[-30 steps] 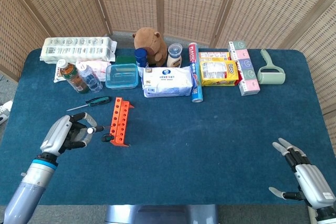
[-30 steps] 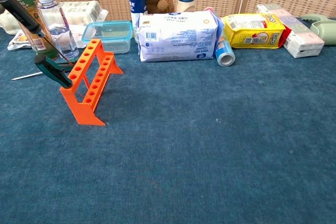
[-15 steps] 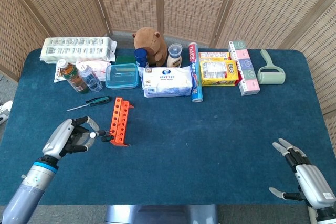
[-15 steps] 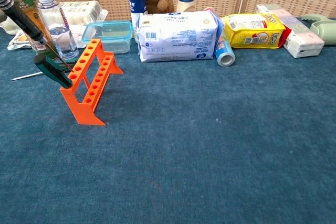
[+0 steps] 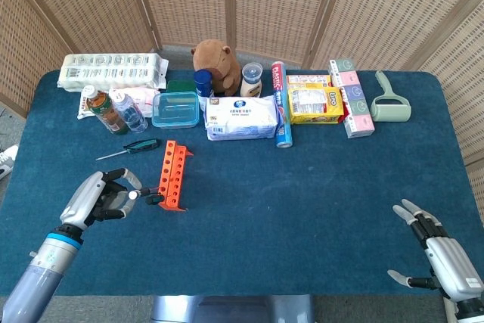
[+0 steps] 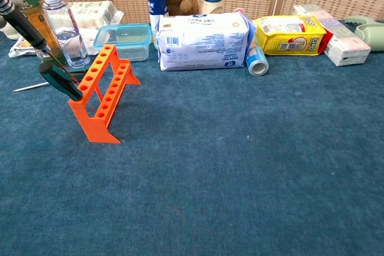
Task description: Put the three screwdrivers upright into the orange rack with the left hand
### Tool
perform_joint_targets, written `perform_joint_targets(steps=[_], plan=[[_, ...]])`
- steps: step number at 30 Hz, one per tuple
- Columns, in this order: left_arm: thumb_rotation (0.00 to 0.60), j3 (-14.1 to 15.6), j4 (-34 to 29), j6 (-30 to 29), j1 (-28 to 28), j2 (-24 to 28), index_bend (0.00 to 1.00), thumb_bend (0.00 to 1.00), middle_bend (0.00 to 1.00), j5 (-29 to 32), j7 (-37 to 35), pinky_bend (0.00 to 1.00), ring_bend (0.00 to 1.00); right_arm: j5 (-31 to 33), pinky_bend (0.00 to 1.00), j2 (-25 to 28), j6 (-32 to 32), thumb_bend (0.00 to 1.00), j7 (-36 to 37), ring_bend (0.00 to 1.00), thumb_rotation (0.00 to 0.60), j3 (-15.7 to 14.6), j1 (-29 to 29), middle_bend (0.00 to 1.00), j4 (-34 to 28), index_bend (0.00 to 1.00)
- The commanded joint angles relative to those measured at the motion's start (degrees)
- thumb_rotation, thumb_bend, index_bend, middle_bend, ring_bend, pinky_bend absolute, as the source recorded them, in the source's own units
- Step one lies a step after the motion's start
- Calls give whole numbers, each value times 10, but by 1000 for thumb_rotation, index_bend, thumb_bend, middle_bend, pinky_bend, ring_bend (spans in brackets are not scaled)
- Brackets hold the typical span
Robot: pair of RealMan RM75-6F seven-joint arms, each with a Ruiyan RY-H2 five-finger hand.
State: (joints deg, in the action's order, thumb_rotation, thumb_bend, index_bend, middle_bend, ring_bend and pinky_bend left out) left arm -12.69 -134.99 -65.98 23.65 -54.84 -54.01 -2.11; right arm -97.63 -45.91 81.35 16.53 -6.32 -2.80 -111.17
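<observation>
— What is the left hand [image 5: 100, 196] doing?

— It is pinching a dark-handled screwdriver [image 6: 25, 26] in its fingertips, just left of the orange rack [image 5: 172, 175]. In the chest view that screwdriver is slanting down toward the rack's near end, tip pointing at the upper rail.

— And the other screwdrivers?

— One green-handled screwdriver [image 6: 60, 80] is leaning tilted against the rack's near end; I cannot tell whether its tip is sitting in a hole. Another, with a dark green handle [image 5: 130, 147], is lying flat on the blue desk [image 5: 302, 202], just behind and left of the rack, near the water bottle [image 5: 131, 115].

— Where is the rack standing?

— It is standing on the desk in front of the clear food box [image 5: 175, 109], its long side running away from the robot.

— The right hand [image 5: 442, 251]?

— It is hovering at the desk's near right corner, fingers spread, gripping nothing, well apart from everything else.
</observation>
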Motion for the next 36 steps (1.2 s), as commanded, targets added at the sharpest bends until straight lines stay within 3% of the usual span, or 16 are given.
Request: perform_joint_targets(steps=[1,21,36], plan=[[600,0,0,0,2,1,514,413,900,7,1,918,884,0,46,0,0,0,-1,56,600,0,0,1,0,65],[600,-8,4,-6,26,-6,515,414,900,60,7,918,884,0,46,1,1,0,3,57,600,0,0,1,1,65],[600,0,0,0,21,0,514,413,899,31,-7,918,884,0,47,0,2,0,3,57,600,-1,1,1,1,65]])
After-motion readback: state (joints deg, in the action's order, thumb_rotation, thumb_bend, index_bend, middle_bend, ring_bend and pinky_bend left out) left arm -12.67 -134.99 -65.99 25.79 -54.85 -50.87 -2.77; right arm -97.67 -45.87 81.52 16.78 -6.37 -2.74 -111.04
